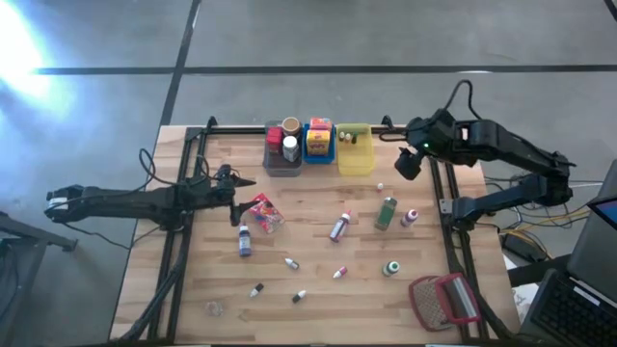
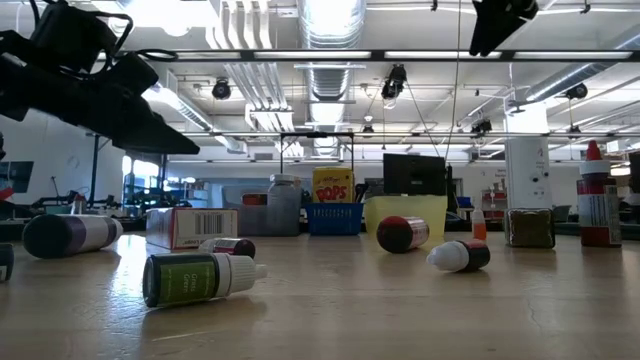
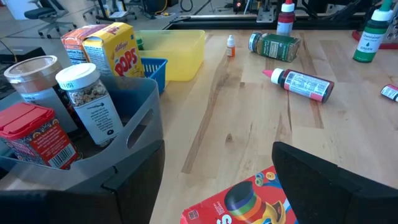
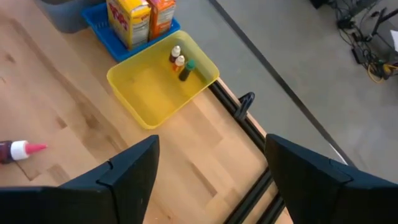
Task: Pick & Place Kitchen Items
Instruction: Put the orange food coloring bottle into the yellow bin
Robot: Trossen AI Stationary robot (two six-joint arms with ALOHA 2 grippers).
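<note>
Red packet (image 1: 264, 212): lies flat on the desk (image 1: 318, 289), just beside the left end effector (image 1: 234, 200); in the left wrist view only its corner shows between the dark fingers, the rest cut off.
Left end effector: fingers spread apart, over the packet, nothing clamped.
Right end effector (image 1: 407, 164): raised above the desk's far right corner, near the yellow bin (image 1: 355, 154); fingers apart, empty.
Green bottle (image 1: 387, 212): lies on its side right of centre, long axis running roughly toward the bins.
Red-cap bottle (image 1: 339, 227): on its side at mid-desk, long axis on a diagonal.
Blue bottle (image 1: 244, 240): on its side near the packet, long axis running near to far.
Small bottles: scattered over the near half of the desk; labels too small to read from above.
Grey bin (image 3: 93, 155): holds a red tin (image 3: 37, 134), a white-lidded jar (image 3: 90, 106) and a second jar (image 3: 34, 78), all upright.
Blue bin (image 4: 106, 31): holds a yellow box (image 4: 129, 18) and an orange box (image 4: 161, 12), upright.
Yellow bin: three tiny bottles (image 4: 179, 62) standing in one corner.
Red-framed mesh object (image 1: 443, 301): near right corner of the desk.
</note>
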